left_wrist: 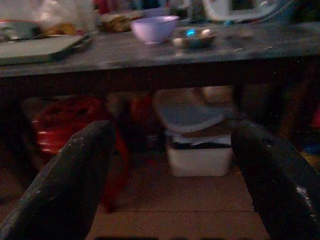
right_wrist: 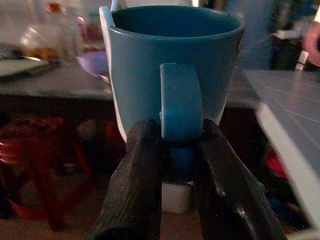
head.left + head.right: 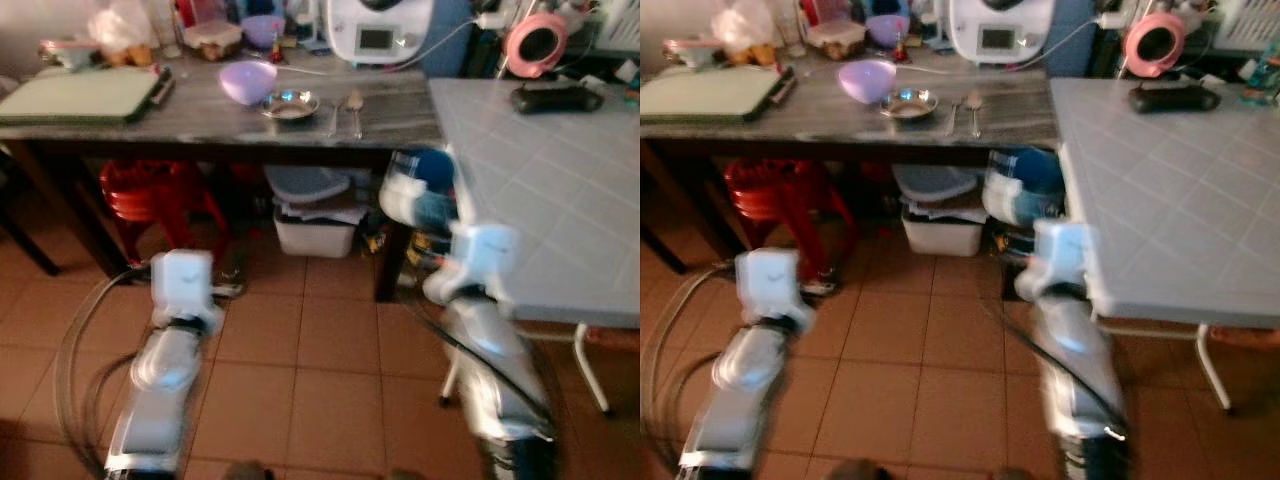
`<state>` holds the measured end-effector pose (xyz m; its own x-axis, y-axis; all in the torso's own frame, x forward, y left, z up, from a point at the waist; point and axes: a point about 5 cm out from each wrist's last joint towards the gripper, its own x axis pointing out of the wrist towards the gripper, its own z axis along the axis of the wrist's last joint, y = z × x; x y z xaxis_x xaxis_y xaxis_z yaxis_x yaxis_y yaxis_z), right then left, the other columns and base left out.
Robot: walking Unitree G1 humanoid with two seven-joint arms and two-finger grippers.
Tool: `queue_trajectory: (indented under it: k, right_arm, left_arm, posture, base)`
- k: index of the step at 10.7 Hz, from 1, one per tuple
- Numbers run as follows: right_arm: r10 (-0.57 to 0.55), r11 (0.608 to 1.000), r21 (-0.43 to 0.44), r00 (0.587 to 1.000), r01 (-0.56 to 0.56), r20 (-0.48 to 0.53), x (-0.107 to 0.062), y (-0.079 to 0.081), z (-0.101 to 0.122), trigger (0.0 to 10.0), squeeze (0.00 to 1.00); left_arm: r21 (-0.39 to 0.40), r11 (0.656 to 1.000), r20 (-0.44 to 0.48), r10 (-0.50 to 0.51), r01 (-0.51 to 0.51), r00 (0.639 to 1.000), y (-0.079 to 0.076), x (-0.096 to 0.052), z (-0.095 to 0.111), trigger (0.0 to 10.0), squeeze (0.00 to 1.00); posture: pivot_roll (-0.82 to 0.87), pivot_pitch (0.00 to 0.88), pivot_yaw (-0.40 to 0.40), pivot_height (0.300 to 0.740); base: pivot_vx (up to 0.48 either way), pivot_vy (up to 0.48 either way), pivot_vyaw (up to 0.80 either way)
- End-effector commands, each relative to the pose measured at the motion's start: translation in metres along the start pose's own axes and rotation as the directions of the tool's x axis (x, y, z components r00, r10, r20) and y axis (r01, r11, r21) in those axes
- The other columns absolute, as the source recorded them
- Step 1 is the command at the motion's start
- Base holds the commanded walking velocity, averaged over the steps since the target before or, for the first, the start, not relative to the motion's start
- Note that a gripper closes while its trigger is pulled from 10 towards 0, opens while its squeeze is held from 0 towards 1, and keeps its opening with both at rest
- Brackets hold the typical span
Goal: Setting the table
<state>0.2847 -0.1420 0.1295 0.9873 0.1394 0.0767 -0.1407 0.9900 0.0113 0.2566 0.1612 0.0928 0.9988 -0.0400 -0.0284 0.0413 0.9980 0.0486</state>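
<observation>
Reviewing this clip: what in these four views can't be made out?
- Inside of the blue mug that the right gripper holds by its handle: right wrist view, hidden by the mug's own wall.
- What lies in the small metal dish: eye views, blurred and too small.
- Under the wooden table: left wrist view, too dark.
- Spoons: eye views, motion blur.

Sitting on the wooden table (image 3: 200, 115): one purple bowl (image 3: 248, 81), one steel dish (image 3: 290, 105), two spoons (image 3: 345, 112); being carried, one blue mug (image 2: 172, 70).
</observation>
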Motion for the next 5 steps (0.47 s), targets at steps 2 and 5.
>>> queue_trajectory:
  k: [2, 5]
  right_arm:
    - [-0.033, 0.999, -0.015, 0.999, 0.033, 0.028, 0.0004, -0.0119, 0.0063, 10.0, 0.0]
    - [-0.021, 1.0, -0.016, 0.999, 0.021, 0.038, 0.0062, -0.0117, 0.0092, 10.0, 0.0]
  left_arm:
    - [0.003, 0.999, 0.029, -0.038, 0.038, 0.999, -0.0106, 0.0028, 0.0052, 10.0, 0.0]
    - [-0.003, 0.999, 0.037, -0.041, 0.041, 0.998, -0.0122, 0.0048, 0.0061, 10.0, 0.0]
  posture:
    - [-0.02, 0.0, 0.034, 0.74]
    - [-0.02, 0.0, 0.031, 0.74]
  base:
    - [0.444, 0.0, 0.0]
    - [0.48, 0.0, 0.0]
